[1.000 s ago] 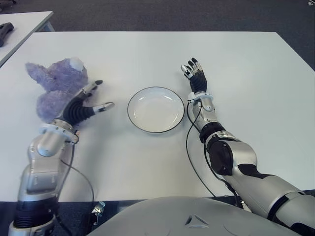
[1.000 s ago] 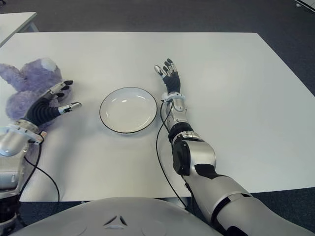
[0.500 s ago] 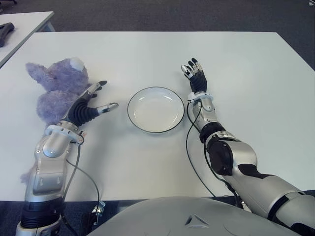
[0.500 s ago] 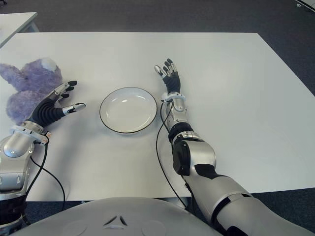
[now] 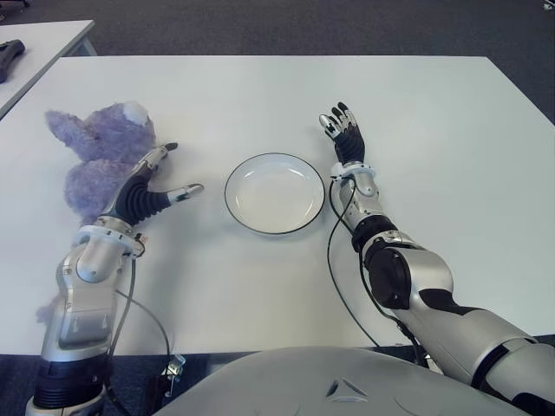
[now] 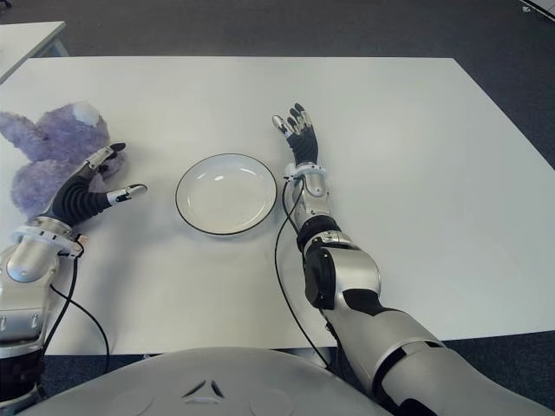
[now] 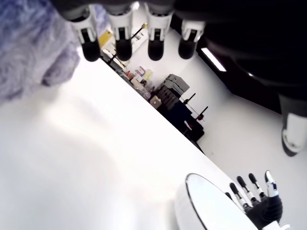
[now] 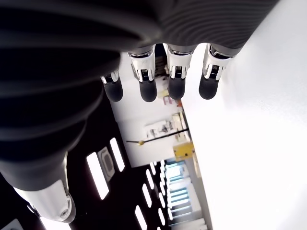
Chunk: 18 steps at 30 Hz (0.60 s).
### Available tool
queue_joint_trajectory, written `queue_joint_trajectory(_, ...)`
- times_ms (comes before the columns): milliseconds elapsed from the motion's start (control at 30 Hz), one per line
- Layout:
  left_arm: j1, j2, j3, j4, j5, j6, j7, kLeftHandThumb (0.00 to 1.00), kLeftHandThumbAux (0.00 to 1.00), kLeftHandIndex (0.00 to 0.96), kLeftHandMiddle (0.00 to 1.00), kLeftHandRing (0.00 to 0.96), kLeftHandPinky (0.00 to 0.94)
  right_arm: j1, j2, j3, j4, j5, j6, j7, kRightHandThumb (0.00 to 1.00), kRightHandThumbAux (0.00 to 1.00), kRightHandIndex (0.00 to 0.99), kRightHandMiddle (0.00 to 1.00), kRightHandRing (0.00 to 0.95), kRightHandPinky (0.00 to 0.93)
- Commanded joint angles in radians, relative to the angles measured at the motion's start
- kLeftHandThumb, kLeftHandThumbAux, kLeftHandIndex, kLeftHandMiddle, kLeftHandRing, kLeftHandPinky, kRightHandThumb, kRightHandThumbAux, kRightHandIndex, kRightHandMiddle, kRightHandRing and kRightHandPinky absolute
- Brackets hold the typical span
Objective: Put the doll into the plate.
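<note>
The purple doll (image 5: 102, 158) is lying on the table (image 5: 260, 95), left of the empty plate (image 5: 275, 192). The left hand (image 5: 154, 182) is reaching beside it, fingers spread, grasping nothing; next it needs closing around the plush. The right hand (image 5: 342, 132) is idling open beside the plate's right.

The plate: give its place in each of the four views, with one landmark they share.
Left eye view: plate, centre of the table, between both hands.
Right eye view: plate, left of centre, beside the right hand.
Left wrist view: plate, only part of it, at the lower edge.
Right wrist view: not in it.
Landmark: the right hand, next to the plate in the first three.
</note>
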Motion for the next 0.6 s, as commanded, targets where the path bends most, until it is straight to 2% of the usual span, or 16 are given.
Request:
queue_joint_trajectory(33,0.037,0.028,0.005,-0.019,0.084,-0.028,0.035,0.023,0.452,0.000,0.004,0.009,0.005,0.190,0.054,-0.020,0.132,0.010,0.138,-0.015,0.179,0.696,0.000,0.012,0.020,0.067)
queue_joint_trajectory(267,0.062,0.045,0.051,-0.063,0.138,-0.058,0.054,0.057,0.443,0.000,0.009,0.009,0.010,0.189,0.052,-0.024,0.132,0.014,0.141,-0.011,0.178,0.704,0.000,0.012,0.022,0.068)
queue_joint_trajectory(600,0.066,0.088,0.180,-0.076,0.112,-0.119,0.033,0.074,0.425,0.000,0.017,0.004,0.000,0.190,0.053,-0.023,0.132,0.011,0.138,-0.010,0.173,0.712,0.000,0.010,0.020,0.058)
